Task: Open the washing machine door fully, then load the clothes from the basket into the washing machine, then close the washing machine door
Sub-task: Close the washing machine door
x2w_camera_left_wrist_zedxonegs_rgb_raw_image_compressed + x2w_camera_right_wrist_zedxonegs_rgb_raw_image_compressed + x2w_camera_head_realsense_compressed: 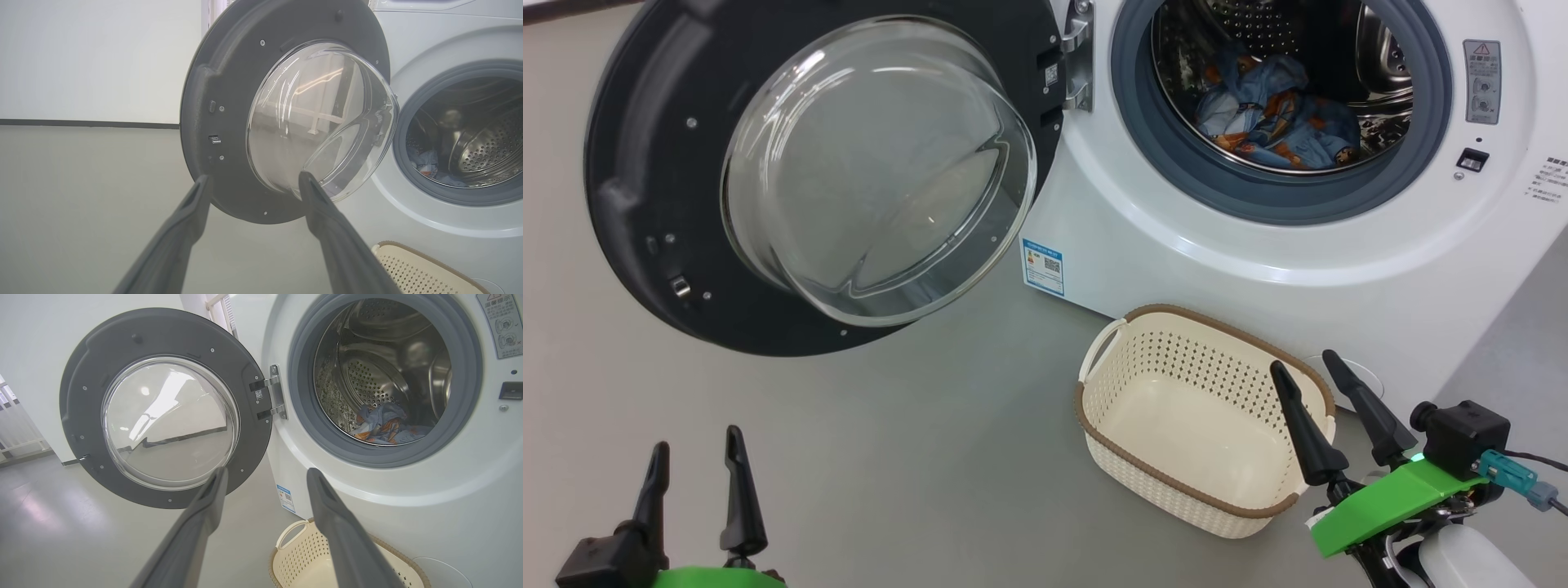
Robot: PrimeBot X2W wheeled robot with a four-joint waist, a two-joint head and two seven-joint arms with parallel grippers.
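- Evidently the loading is done: the clothes [1274, 118] lie heaped at the bottom of the drum [1380, 57], behind the grey gasket [1143, 155]. As far as I can judge, nothing trails over the lip.
- The basket [1160, 482] stands on the floor [849, 457] just before the foot of the washing machine [1176, 245], below the opening. It is bare inside, and it seems set there to keep each lift into the drum short.
- The washing machine door [809, 175] hangs swung wide on its hinge [1078, 65] at the opening's left side, its glass bowl turned toward the robot. That leaves the mouth clear, and closing it looks like the one step left.
- The left gripper [698, 438] sits low over the floor's near left part, fingers apart with nothing between them. In its wrist view the fingers point at the door's lower rim, so I take this arm as the one placed to push.
- The right gripper [1300, 360] hovers over the basket's near right corner, fingers spread and empty.
- For obstacles, the basket lies beneath the door's likely arc. The door's lower edge appears higher than the basket's rim, though I cannot be sure it clears. The right gripper, close to the machine's front, may need to draw back.
- A small blue label [1043, 265] sits on the front panel below the hinge.
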